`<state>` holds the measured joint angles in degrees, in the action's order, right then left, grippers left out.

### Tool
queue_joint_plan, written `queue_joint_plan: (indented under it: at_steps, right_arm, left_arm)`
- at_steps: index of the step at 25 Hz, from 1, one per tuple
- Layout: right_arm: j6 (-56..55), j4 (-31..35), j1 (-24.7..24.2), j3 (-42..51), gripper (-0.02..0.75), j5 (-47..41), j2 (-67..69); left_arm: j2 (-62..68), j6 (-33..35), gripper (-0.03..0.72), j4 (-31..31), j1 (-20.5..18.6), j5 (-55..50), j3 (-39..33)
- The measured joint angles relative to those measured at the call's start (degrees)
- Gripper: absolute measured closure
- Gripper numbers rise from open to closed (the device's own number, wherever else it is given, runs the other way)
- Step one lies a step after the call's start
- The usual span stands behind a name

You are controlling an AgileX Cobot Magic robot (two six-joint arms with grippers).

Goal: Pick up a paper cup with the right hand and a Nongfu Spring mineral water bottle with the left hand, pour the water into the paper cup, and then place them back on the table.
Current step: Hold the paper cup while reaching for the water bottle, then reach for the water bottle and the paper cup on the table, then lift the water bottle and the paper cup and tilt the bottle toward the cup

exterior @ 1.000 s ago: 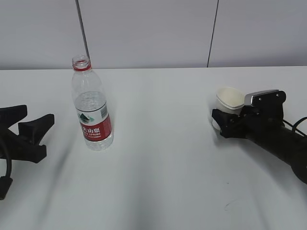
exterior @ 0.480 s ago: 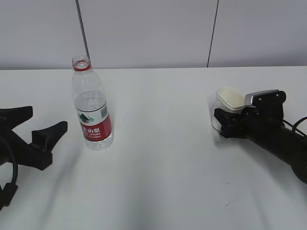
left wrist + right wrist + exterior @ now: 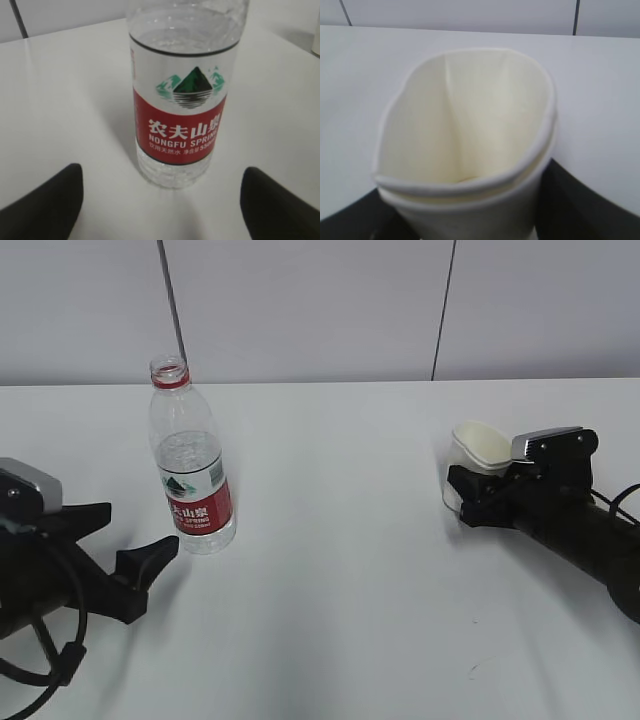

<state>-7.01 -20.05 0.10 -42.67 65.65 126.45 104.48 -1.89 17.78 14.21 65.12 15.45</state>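
Left gripper (image 3: 125, 540): you see it wide, bottle (image 3: 192, 473) just ahead, untouched.
Right gripper (image 3: 462, 497): squeezing your cup (image 3: 477, 456).
Worktop (image 3: 340, 570): white.

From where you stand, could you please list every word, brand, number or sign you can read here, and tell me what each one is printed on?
"农夫山泉": large white characters on the red band of the bottle label.
"NONGFU SPRING": white capitals just below them, same label.
Small white line under that: Chinese characters and a number, too blurred to read reliably.
Green mountain logo above the red band: a picture, no words.
The paper cup: plain, no print.
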Motion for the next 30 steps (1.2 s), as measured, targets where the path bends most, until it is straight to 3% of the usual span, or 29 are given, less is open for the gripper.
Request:
queue_joint_plan:
  at_steps: [9,24,30]
  right_arm:
    - [0.0,0.1,0.0,0.0,0.305,0.1,0.0]
    - [0.0,0.1,0.0,0.0,0.306,0.1,0.0]
    - [0.0,0.1,0.0,0.0,0.307,0.1,0.0]
  left_arm:
    - [5.9,-0.4,0.101,2.2,1.7,0.1,8.9]
    - [15.5,-2.3,0.105,0.0,3.4,0.1,21.0]
    - [15.5,-2.4,0.248,0.0,3.5,0.1,21.0]
